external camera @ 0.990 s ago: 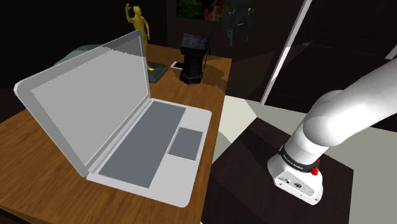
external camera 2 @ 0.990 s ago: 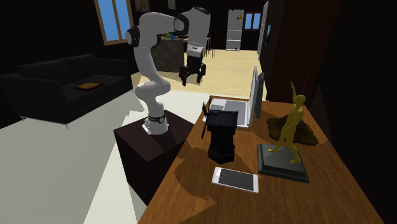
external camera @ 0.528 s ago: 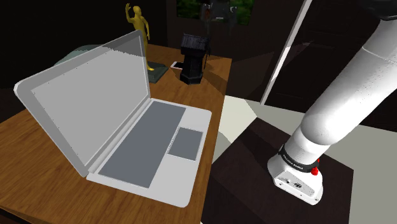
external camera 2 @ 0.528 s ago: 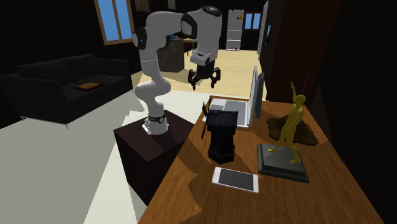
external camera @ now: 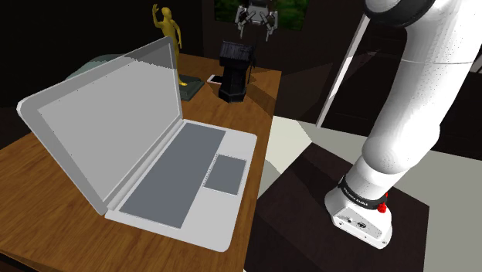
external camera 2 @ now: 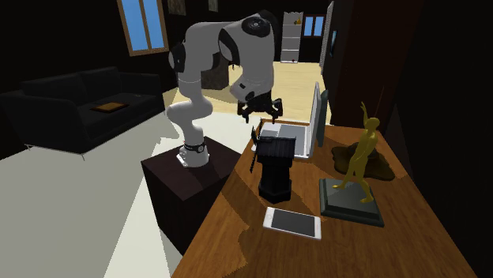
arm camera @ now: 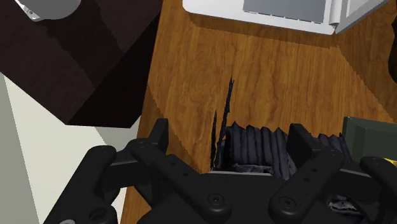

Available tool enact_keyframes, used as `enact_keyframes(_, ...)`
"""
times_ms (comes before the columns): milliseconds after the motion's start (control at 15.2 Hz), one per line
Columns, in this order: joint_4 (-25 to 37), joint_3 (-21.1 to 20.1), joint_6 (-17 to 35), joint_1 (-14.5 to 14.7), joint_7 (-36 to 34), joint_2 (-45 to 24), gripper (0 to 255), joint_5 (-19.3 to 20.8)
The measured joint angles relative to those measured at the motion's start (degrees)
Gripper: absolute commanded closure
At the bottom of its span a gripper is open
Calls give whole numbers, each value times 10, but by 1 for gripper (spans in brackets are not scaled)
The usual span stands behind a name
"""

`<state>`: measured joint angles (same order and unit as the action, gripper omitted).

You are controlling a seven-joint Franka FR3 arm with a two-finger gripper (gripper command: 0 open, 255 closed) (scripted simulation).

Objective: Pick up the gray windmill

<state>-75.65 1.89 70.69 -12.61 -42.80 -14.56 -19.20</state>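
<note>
dim room, wooden table [external camera: 39, 166] with an open laptop [external camera: 185, 162] on it. shoulder view: dark windmill [external camera: 234, 73] stands at the table's far end near a gold figurine [external camera: 171, 39]; gripper [external camera: 256, 31] hangs above it. second exterior view: gripper [external camera 2: 259, 117] above windmill [external camera 2: 276, 167], not touching; phone [external camera 2: 292, 223] in front. risk: a finger clips the thin blades [arm camera: 222, 121] on descent and tips it. wrist view: windmill [arm camera: 254, 149] sits below and between the fingers [arm camera: 159, 137], which stand apart.
</note>
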Motion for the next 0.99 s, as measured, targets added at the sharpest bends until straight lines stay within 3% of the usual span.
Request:
enact_keyframes(462, -53, 2, 48, 1, 6, 2, 0, -1)
enact_keyframes(528, -58, 2, 51, 1, 7, 3, 255, -1)
enact_keyframes(990, -61, 2, 54, 1, 8, 4, 255, -1)
